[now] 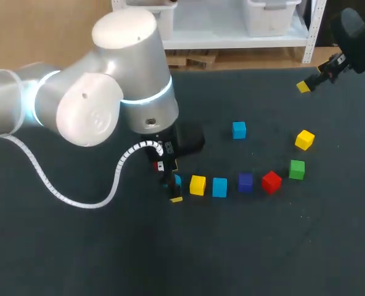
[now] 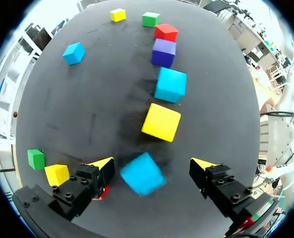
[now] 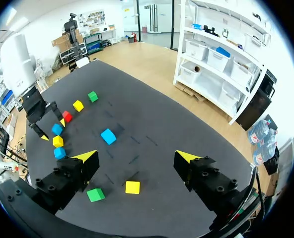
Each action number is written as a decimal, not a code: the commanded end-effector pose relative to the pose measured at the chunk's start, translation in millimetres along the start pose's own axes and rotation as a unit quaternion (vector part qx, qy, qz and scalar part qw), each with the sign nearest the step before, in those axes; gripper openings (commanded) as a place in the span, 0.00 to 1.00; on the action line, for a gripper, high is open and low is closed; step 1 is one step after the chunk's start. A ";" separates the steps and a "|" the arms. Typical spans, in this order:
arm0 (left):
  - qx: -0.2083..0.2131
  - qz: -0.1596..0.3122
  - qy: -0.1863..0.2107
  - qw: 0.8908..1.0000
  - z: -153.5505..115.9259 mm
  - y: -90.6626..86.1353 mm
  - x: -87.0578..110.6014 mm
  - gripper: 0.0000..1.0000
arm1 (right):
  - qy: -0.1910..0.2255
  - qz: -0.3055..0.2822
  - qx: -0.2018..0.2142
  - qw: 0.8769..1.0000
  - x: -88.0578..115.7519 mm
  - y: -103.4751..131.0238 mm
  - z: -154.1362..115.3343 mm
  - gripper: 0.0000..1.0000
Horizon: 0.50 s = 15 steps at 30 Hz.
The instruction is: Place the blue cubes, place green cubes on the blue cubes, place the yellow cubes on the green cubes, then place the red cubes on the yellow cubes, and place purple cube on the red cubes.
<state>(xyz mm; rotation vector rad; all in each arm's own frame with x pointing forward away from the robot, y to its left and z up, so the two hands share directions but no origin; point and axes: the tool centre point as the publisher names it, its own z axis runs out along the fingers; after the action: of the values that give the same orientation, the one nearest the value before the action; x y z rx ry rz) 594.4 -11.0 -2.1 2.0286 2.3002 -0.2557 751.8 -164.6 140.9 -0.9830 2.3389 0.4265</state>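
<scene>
My left gripper [image 1: 173, 182] [image 2: 154, 166] is open and low over the table, with a blue cube [image 2: 143, 173] [image 1: 177, 180] loose between its fingers, touching neither. Ahead of it runs a row: a yellow cube [image 2: 161, 122] [image 1: 197, 185], a blue cube [image 2: 170, 85] [image 1: 219, 187], a purple cube [image 2: 164, 52] [image 1: 245, 182] and a red cube [image 2: 166, 32] [image 1: 271, 182]. Further on lie a green cube [image 1: 297, 169], a yellow cube [image 1: 304, 139] and a blue cube [image 1: 238, 129]. My right gripper [image 1: 304, 86] [image 3: 135, 157] hangs open and empty above the table's far right.
Beside my left gripper lie a green cube [image 2: 36, 158], a yellow cube [image 2: 56, 174] and a red cube [image 2: 103, 191] partly hidden behind one finger; the left arm [image 1: 108, 92] hides them in the head view. Dark table [image 1: 262, 246] stretches in front of the cube row.
</scene>
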 end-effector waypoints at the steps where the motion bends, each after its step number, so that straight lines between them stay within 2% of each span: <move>1: -0.007 -0.005 -0.003 1.000 -5.8 3.4 3.1 1.00 | -0.001 0.000 0.000 1.000 0.5 0.1 0.1 1.00; 3: -0.013 -0.006 -0.002 1.000 -6.0 5.8 3.2 1.00 | -0.001 0.000 0.000 1.000 0.5 0.1 0.1 1.00; 4: -0.016 -0.005 -0.002 1.000 -6.1 6.0 3.0 0.96 | -0.001 0.000 0.000 1.000 0.5 0.1 0.1 1.00; 5: -0.019 -0.003 -0.001 1.000 -6.4 6.1 2.9 0.82 | -0.001 0.000 0.000 1.000 0.5 0.1 0.1 1.00; 6: -0.022 -0.002 0.001 1.000 -6.5 6.2 2.7 0.58 | -0.001 0.000 0.000 1.000 0.5 0.1 0.1 1.00; 7: -0.022 -0.001 0.002 1.000 -6.2 6.3 2.5 0.46 | -0.001 0.000 0.000 1.000 0.5 0.1 0.1 1.00; 8: -0.024 0.000 0.005 1.000 -5.4 6.4 2.4 0.42 | -0.001 0.000 0.000 1.000 0.5 0.1 0.1 1.00; 10: -0.034 0.002 0.011 0.999 -3.6 6.6 2.6 0.20 | -0.001 0.000 0.000 1.000 0.5 0.1 0.1 1.00; 11: -0.036 0.003 0.014 0.999 -2.6 6.4 3.1 0.13 | -0.001 0.000 0.000 1.000 0.5 0.1 0.1 1.00; 15: -0.040 0.004 0.022 0.999 1.1 6.4 8.1 0.29 | -0.001 0.000 0.000 1.000 0.5 0.1 0.1 1.00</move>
<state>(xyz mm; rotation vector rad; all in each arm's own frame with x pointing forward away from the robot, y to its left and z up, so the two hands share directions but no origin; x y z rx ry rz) 601.1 -3.5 -3.2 2.0257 2.2883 -0.1232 751.8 -164.6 140.9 -0.9831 2.3388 0.4265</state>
